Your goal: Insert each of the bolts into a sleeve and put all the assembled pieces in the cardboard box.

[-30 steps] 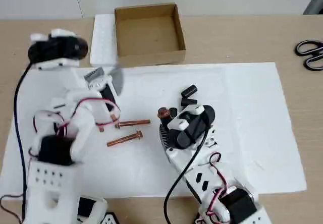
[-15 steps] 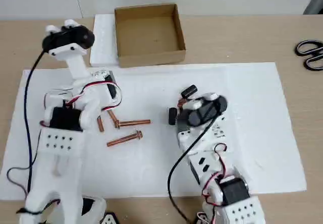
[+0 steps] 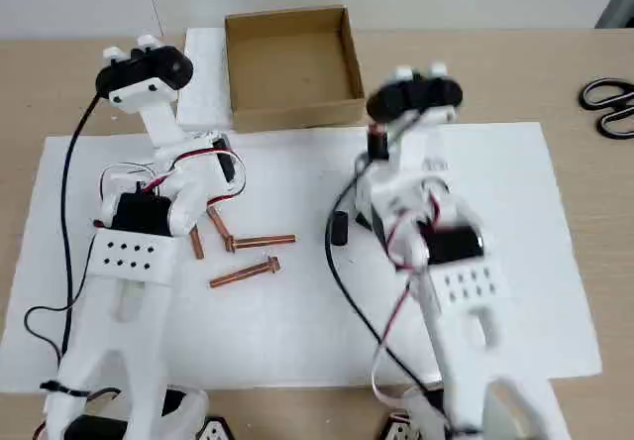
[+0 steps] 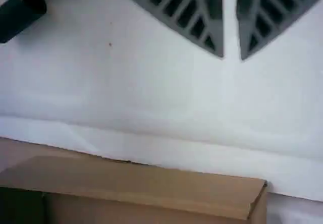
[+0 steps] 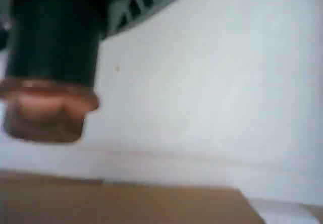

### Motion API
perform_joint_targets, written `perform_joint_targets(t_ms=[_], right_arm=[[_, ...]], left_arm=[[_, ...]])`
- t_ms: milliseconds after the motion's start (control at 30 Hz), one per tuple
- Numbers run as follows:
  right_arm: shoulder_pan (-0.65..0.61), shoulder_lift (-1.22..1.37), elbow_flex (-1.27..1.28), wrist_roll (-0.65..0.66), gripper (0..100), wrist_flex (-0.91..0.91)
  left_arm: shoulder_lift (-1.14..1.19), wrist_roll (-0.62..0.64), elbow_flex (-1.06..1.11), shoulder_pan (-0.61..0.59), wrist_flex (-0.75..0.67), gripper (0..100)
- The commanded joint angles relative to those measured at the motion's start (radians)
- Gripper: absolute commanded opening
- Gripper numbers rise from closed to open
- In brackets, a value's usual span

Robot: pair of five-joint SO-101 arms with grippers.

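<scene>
My right gripper (image 3: 377, 146) hangs just in front of the cardboard box (image 3: 293, 63), shut on a black sleeve (image 5: 53, 42) with a copper bolt head (image 5: 48, 110) sticking out of its end. A loose black sleeve (image 3: 340, 228) lies on the white paper. Several copper bolts lie left of it, among them a long one (image 3: 263, 242) and another (image 3: 245, 273). My left arm (image 3: 149, 73) stands left of the box. Its gripper (image 4: 232, 57) is over bare paper near the box front, fingers together and holding nothing. A black sleeve (image 4: 20, 9) shows farther off.
White paper (image 3: 495, 262) covers the table's middle. A white foam block (image 3: 203, 73) lies against the box's left side. Scissors (image 3: 609, 103) rest at the far right edge. Cables trail from both arms over the paper.
My right arm rose from the middle of the paper and swung back toward the box with the sleeved bolt. The left arm straightened and moved slightly toward the back.
</scene>
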Motion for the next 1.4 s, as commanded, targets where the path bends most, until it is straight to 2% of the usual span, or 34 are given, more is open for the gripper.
perform_joint_targets(t_ms=[0, 500, 700, 1133, 1367], right_arm=[[0.008, 0.179, -0.252, -0.011, 0.5, -0.033], [0.007, 0.966, -1.129, -0.006, 0.5, -0.030], [0.007, 1.244, -1.405, -0.006, 0.5, -0.033], [-0.025, 1.676, -1.860, -0.002, 0.6, -0.030], [-0.027, 1.755, -1.975, 0.032, 2.4, -0.012]], left_arm=[[-0.003, 0.009, -0.042, -0.008, -0.002, 1], [-0.011, 0.006, -0.041, -0.005, -0.002, 1], [-0.009, 0.005, -0.010, -0.002, -0.002, 1], [-0.012, 0.002, 0.031, -0.046, -0.008, 1], [-0.012, -0.046, 0.033, -0.046, -0.006, 1]])
